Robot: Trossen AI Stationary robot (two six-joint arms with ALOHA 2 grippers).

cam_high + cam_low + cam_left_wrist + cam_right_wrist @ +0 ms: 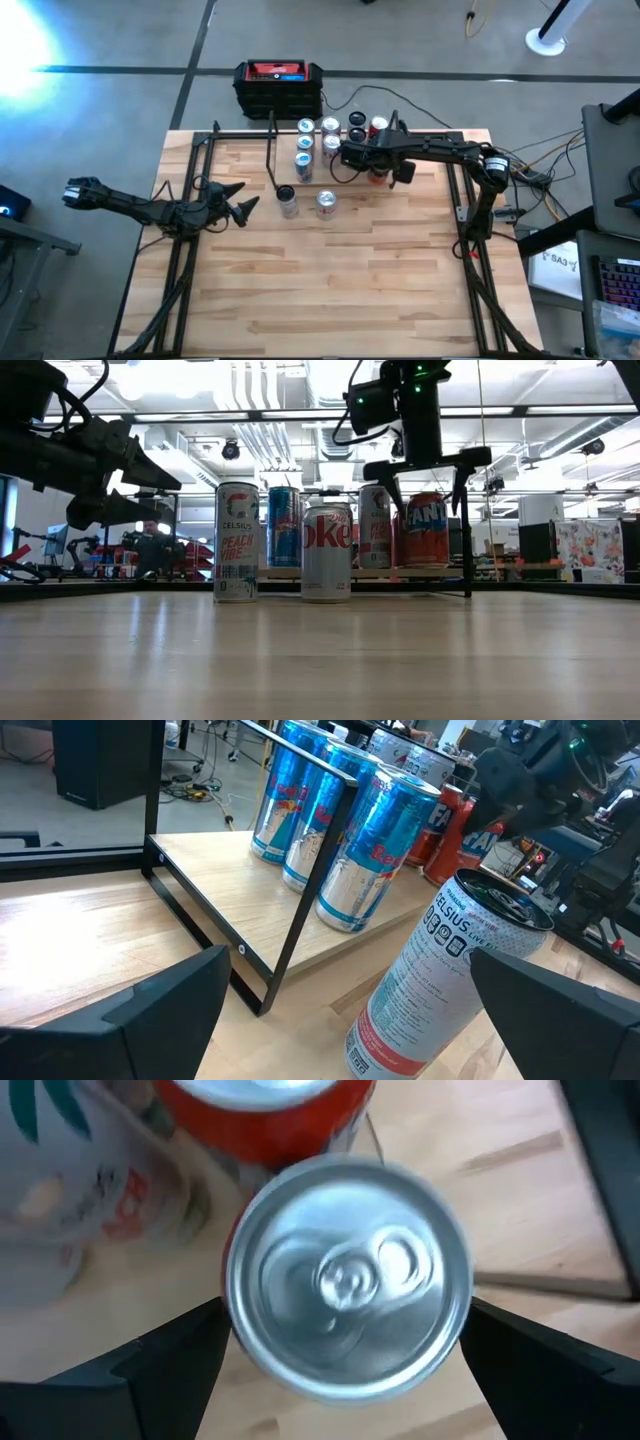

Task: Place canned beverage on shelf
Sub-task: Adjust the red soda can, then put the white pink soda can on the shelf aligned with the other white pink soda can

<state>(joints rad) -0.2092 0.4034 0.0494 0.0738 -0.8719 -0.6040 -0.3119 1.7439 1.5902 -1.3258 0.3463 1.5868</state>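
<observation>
An orange Fanta can [425,530] stands upright on the light wood board of the shelf [195,870], near its right end. My right gripper [425,495] is open above it, pointing down, with one finger on each side of the can's silver top [345,1280]. They do not touch it. Several blue and other cans stand on the shelf [304,150]. A Celsius can [288,203] and a Diet Coke can [326,203] stand on the table in front of the shelf. My left gripper [240,207] is open and empty, left of the Celsius can [430,980].
A black box with a red top [278,85] stands beyond the table's far edge. A second orange can [260,1110] and a pale can [90,1190] stand close to the can under my right gripper. The shelf's thin black posts [468,540] rise beside it. Bare table lies toward the near edge [330,290].
</observation>
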